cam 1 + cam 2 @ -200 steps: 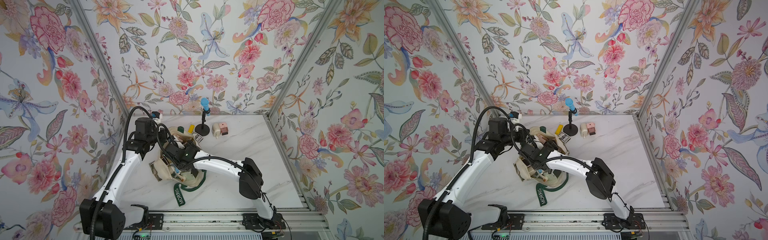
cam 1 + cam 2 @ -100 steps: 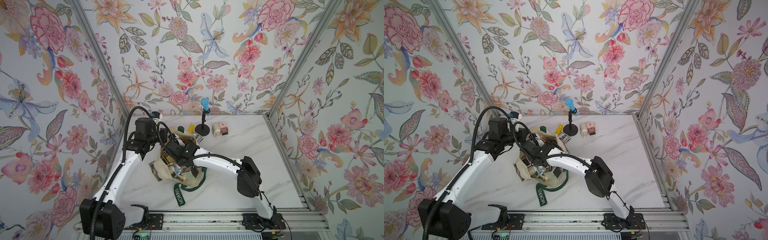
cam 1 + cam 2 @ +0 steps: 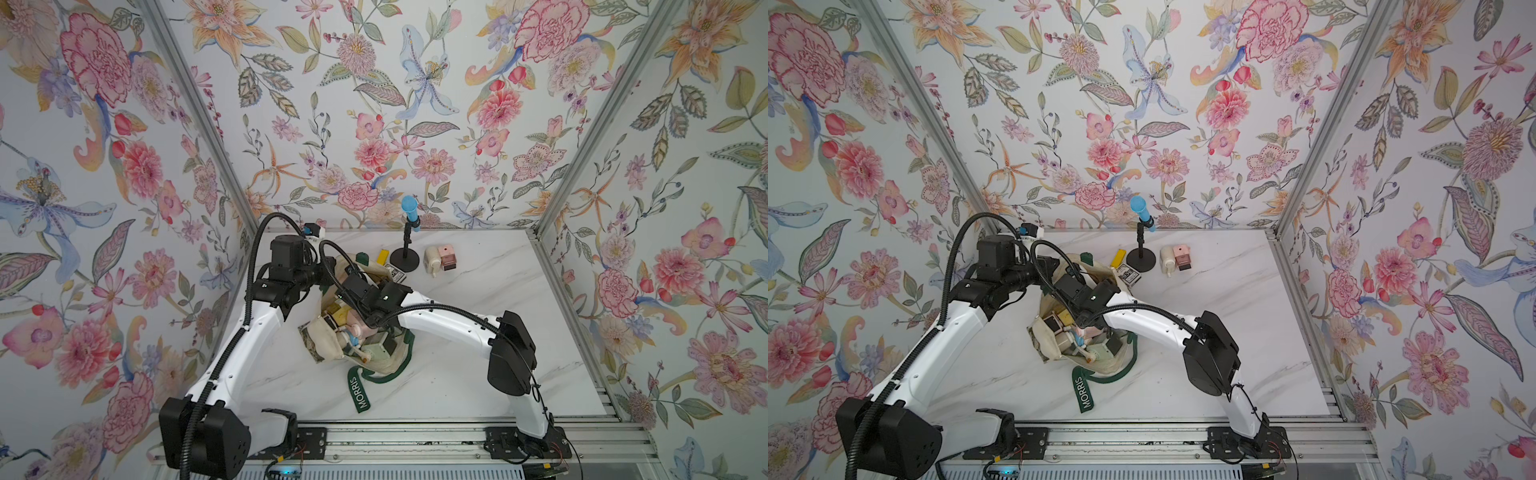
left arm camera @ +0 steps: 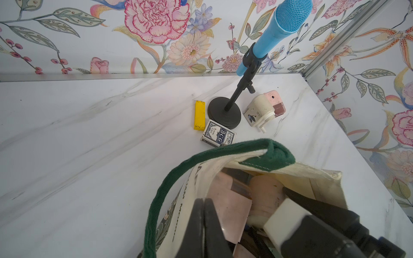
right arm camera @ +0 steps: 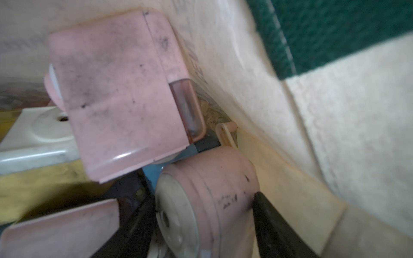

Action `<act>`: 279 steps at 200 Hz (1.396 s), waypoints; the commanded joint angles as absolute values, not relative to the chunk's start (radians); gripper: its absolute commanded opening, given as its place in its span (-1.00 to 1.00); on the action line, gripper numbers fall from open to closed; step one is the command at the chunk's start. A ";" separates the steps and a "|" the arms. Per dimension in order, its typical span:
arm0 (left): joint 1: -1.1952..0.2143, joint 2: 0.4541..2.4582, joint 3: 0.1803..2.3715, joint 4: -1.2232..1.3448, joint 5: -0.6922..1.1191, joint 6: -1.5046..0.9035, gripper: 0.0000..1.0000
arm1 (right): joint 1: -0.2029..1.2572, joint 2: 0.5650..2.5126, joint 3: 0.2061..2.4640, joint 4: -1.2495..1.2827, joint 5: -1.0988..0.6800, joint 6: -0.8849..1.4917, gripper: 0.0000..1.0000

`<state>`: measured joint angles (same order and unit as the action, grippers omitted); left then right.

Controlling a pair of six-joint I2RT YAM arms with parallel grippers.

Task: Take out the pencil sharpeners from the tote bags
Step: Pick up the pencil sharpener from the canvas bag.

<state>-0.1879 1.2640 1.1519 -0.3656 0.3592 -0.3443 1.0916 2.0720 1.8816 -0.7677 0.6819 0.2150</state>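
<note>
Wallpaper (image 3: 374, 104) with flowers encloses the marble tabletop (image 3: 498, 266)

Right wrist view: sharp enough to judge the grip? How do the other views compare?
Right wrist view: smeared, the pink sharpener between the right fingers, contact unclear. Left wrist view: crisp table, left fingers pinching the bag blurry. Both top views: even, sharp.

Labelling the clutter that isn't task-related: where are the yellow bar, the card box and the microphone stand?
yellow bar (image 4: 199, 115): left wrist view, centre of top face.
card box (image 4: 219, 134): left wrist view, centre of printed face.
microphone stand (image 4: 218, 111): left wrist view, round base.
</note>
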 commanded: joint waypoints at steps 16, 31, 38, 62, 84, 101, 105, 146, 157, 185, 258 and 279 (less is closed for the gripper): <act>-0.183 1.232 1.151 -0.363 0.350 -0.341 -1.00 | 1.064 2.026 1.843 -0.825 0.586 0.247 0.33; -0.183 1.230 1.150 -0.362 0.349 -0.340 -1.00 | 1.056 2.019 1.842 -0.827 0.572 0.243 0.32; -0.183 1.229 1.150 -0.363 0.350 -0.340 -1.00 | 1.052 2.017 1.842 -0.827 0.568 0.241 0.33; -0.183 1.229 1.151 -0.362 0.349 -0.341 -1.00 | 1.028 2.012 1.842 -0.825 0.531 0.247 0.34; -0.183 1.229 1.151 -0.363 0.350 -0.340 -1.00 | 1.019 2.032 1.862 -0.825 0.496 0.242 0.47; -0.184 1.226 1.151 -0.362 0.350 -0.340 -1.00 | 1.026 2.064 1.881 -0.825 0.501 0.233 0.59; -0.183 1.227 1.150 -0.363 0.350 -0.341 -1.00 | 1.029 2.073 1.886 -0.825 0.503 0.232 0.61; -0.183 1.225 1.151 -0.363 0.351 -0.340 -1.00 | 1.031 2.154 1.945 -0.826 0.505 0.220 0.70; -0.183 1.223 1.152 -0.363 0.354 -0.340 -1.00 | 1.031 2.169 1.959 -0.827 0.515 0.214 0.67; -0.183 1.218 1.151 -0.359 0.355 -0.340 -1.00 | 1.024 2.160 1.968 -0.826 0.517 0.219 0.48; -0.184 1.218 1.151 -0.360 0.351 -0.340 -1.00 | 1.028 2.083 1.971 -0.798 0.317 0.139 0.22; -0.184 1.218 1.151 -0.362 0.349 -0.340 -1.00 | 1.033 2.067 1.970 -0.797 0.275 0.125 0.17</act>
